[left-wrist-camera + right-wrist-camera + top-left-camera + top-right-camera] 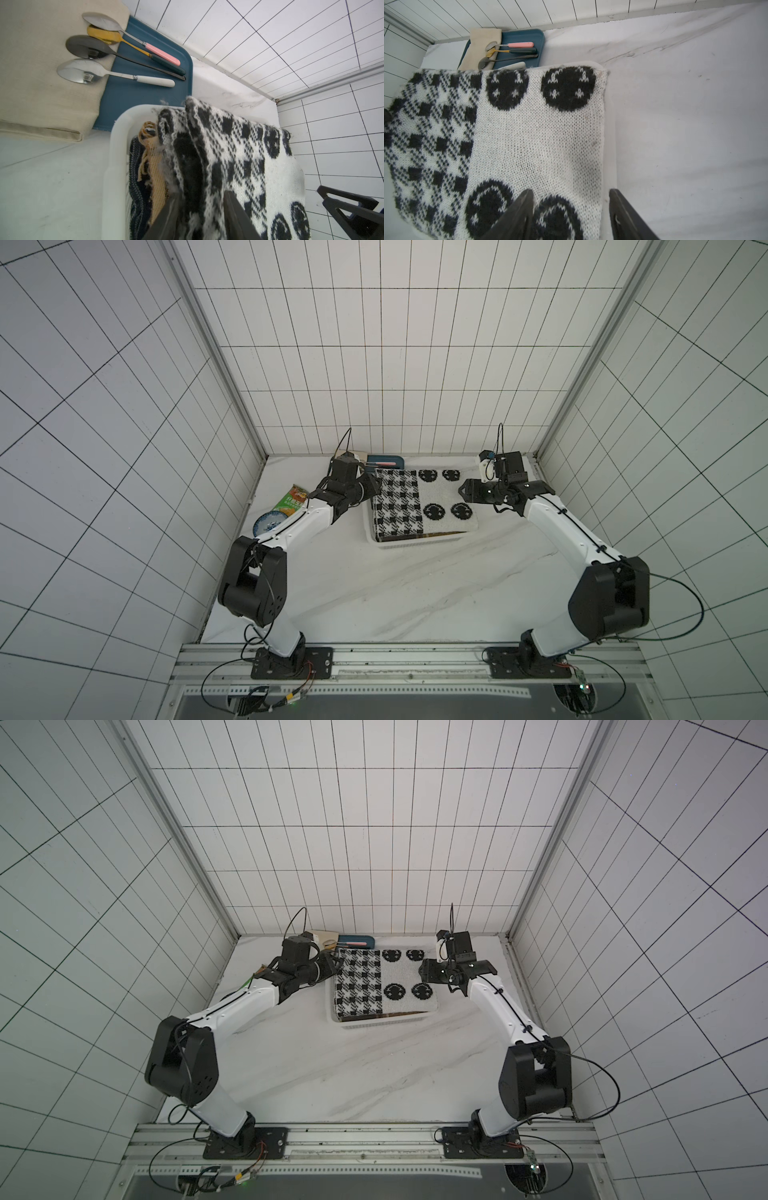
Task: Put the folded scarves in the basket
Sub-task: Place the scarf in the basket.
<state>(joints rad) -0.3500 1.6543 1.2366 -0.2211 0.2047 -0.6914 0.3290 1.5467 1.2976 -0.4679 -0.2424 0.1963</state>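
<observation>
The folded scarf [419, 502] [382, 986], black-and-white knit with checks and round motifs, lies flat on top of the white basket [409, 545] [374, 1022] at the back of the table. It covers most of the basket and stops just inside the right rim. My left gripper [368, 489] [200, 195] is at the scarf's left edge, open, its jaws apart with a thick fold of the scarf [239, 149] between them. My right gripper [462, 491] [571, 191] hovers open over the scarf's right edge [533, 135]. One finger is above the knit, the other beyond the basket rim [609, 145].
Under the scarf, orange knit [155, 166] and dark blue knit [137, 182] lie inside the basket [116, 145]. A dark-blue tray [133, 93] [384, 460] with spoons [116, 76] and a beige cloth [41, 72] sits behind it. A green packet [291, 504] and a patterned bowl [268, 522] lie at the left.
</observation>
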